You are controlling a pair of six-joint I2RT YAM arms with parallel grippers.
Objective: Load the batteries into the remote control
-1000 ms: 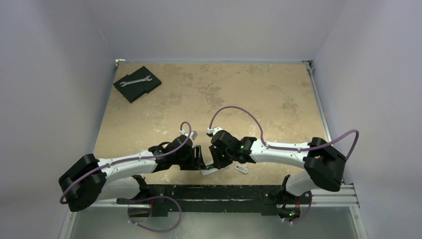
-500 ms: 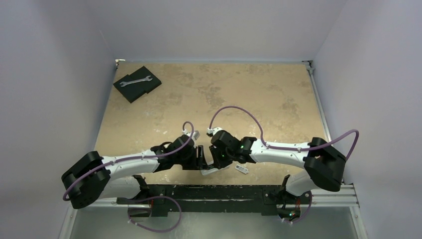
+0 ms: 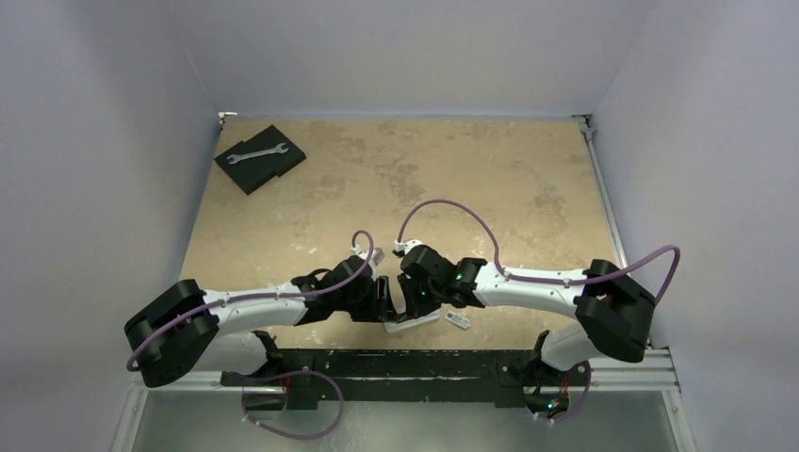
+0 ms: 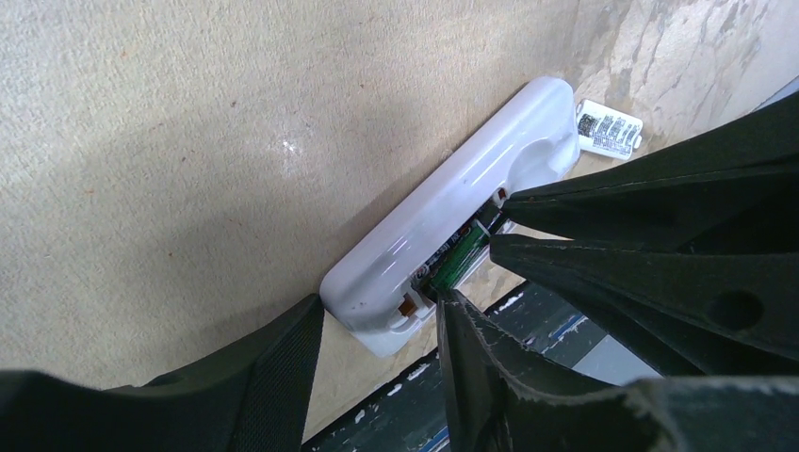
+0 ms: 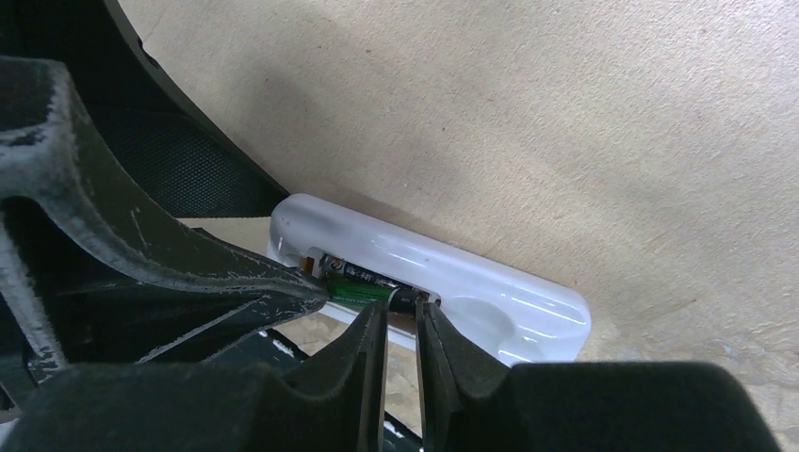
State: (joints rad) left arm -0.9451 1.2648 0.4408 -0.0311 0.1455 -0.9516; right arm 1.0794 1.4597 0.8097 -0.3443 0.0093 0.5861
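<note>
The white remote control stands on its long edge near the table's front, its open bay facing the rail. One dark battery lies in the bay. A second, green-and-black battery sits at the bay's mouth. My right gripper is shut on that battery's black end. My left gripper straddles the remote's end: one finger behind the casing, the other's tip against the bay side and the green battery.
The small white cover piece lies just right of the remote. The black rail runs along the table's near edge right beside the grippers. At the back left a wrench rests on a dark pad.
My left arm has slid right toward the remote and its jaws have narrowed around the remote's end. The right arm has barely moved.
</note>
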